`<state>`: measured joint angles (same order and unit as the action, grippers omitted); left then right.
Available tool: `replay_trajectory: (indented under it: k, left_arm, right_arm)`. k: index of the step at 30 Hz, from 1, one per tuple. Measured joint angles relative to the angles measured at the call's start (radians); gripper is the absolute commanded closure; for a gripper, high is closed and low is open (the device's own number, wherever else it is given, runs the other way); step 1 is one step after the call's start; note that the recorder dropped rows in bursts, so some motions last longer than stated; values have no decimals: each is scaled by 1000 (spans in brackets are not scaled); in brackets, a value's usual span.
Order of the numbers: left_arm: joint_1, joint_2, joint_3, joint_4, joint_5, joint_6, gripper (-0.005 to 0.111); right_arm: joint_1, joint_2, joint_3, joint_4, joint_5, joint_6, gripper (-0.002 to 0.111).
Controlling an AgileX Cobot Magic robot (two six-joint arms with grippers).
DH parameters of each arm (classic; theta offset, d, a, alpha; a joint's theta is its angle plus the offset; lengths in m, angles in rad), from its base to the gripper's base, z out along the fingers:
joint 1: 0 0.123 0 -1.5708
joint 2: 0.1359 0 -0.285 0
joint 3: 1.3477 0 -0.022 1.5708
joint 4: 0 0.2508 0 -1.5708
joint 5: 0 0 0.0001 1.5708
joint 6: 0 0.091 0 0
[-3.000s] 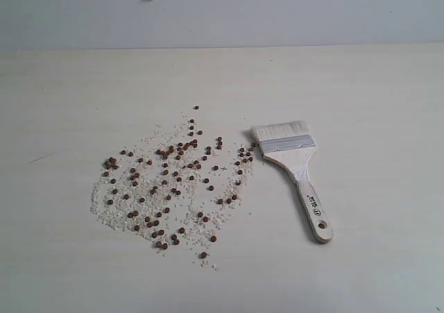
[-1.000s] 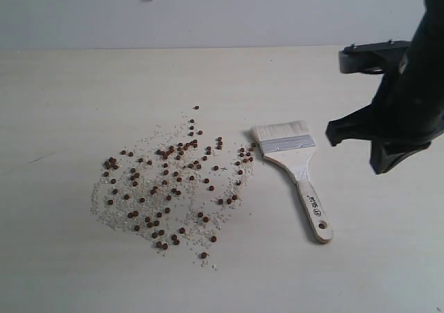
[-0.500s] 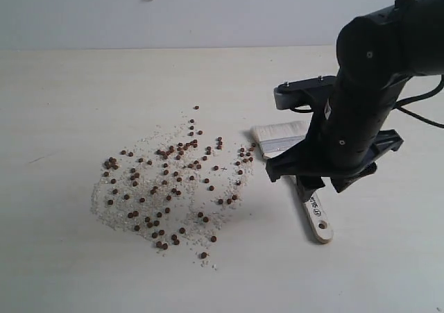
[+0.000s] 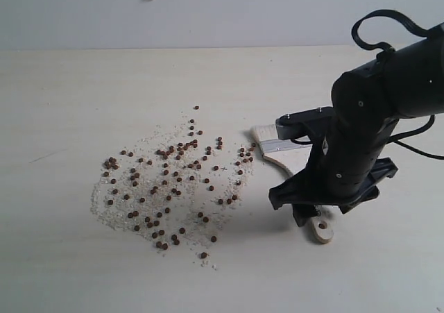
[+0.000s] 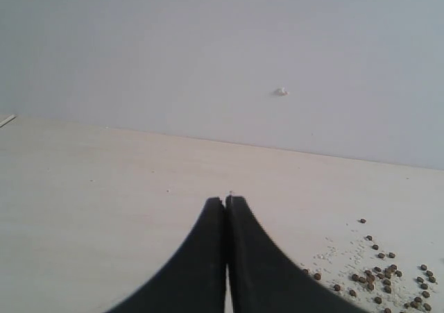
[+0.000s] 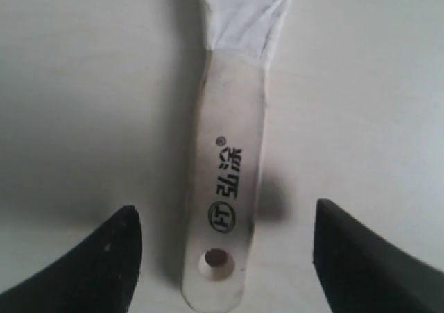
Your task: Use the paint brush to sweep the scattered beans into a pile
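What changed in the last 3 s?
The right arm swung in from the right and came down over the brush. The right gripper is open astride the handle, not gripping yet. Brush and beans have not moved.

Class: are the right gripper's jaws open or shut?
Open. The right gripper has its jaws wide apart, either side of the paint brush handle.

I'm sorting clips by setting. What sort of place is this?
Probably a robot test bench in a lab: a bare pale tabletop against a blank grey wall, beans strewn across it, and a paint brush lying under the right arm's open end effector.
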<state>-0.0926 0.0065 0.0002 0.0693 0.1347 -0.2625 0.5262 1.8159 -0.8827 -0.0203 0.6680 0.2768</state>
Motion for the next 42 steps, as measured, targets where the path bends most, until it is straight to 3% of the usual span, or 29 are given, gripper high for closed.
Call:
replay_trajectory:
  k: [16,22,27,42]
  left_arm:
    - [0,0,0,0,0,0,107]
    - [0,0,0,0,0,0,107]
    - [0,0,0,0,0,0,107]
    - [0,0,0,0,0,0,107]
  right_arm:
    - [0,37,0,-5,-48,43,51]
    - [0,37,0,-7,-48,47,72]
    - [0,37,0,-2,-38,50,109]
    - [0,1,2,-2,-46,50,108]
